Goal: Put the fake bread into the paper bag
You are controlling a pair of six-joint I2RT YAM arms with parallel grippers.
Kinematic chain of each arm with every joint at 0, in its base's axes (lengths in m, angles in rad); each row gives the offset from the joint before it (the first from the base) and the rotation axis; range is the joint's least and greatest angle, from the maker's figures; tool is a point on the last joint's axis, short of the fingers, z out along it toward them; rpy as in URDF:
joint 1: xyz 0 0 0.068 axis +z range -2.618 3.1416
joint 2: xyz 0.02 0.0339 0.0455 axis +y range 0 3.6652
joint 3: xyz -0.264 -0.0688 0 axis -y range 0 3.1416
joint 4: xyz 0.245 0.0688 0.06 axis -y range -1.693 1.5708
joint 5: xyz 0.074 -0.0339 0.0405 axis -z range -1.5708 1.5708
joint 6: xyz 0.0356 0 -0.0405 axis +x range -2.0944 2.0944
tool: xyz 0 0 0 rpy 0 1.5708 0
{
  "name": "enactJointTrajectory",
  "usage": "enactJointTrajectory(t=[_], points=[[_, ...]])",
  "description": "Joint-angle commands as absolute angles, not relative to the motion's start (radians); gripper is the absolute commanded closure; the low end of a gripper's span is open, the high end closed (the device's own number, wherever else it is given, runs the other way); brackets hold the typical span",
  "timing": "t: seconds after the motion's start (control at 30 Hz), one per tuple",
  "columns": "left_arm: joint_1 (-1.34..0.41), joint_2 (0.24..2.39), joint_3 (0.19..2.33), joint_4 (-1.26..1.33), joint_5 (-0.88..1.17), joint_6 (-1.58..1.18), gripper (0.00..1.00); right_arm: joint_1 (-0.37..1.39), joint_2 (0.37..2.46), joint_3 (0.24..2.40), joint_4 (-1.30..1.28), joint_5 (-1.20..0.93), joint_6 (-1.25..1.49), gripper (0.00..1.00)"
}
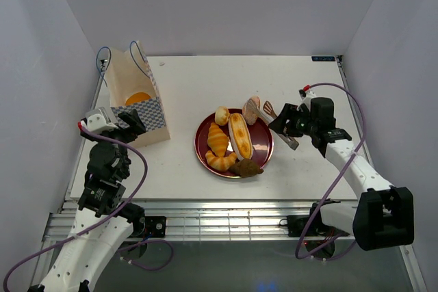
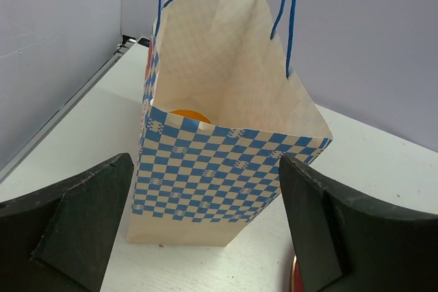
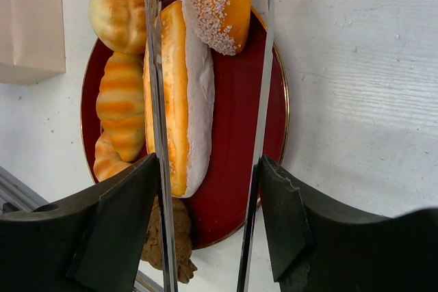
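The paper bag (image 1: 137,104) stands open at the left and fills the left wrist view (image 2: 219,162). One orange bun (image 2: 188,115) lies inside it. My left gripper (image 1: 126,120) is open and empty just in front of the bag's checkered band. My right gripper (image 1: 293,124) is part open around metal tongs (image 3: 154,100). The tong blades flank a sugared pinkish bun (image 3: 219,5) at the plate's far edge. The dark red plate (image 1: 265,150) holds a round bun (image 1: 222,115), two croissants (image 1: 218,139), an oblong roll (image 1: 240,135) and a dark brown piece (image 1: 246,167).
White walls close in the table on the left, back and right. The plate's red rim (image 2: 295,280) shows at the bottom of the left wrist view. A metal rail (image 1: 226,220) runs along the near edge between the arm bases.
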State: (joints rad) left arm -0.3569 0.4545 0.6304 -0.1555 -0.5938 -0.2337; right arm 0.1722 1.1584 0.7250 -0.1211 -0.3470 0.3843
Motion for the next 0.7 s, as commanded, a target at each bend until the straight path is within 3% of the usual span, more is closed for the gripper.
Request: enactJointTrajectory(t=[0.0, 0.37, 0.67], points=[[-0.359, 0.462, 0.65, -0.15, -0.578, -0.233, 0.02, 0.169, 1.183, 0.732, -0.022, -0.39, 0.373, 0.35], [-0.359, 0.454, 0.65, -0.152, -0.589, -0.238, 0.02, 0.169, 1.316, 0.779, 0.032, -0.425, 0.37, 0.37], [-0.359, 0.443, 0.65, -0.152, -0.61, -0.238, 0.02, 0.169, 1.312, 0.828, 0.002, -0.428, 0.373, 0.58]])
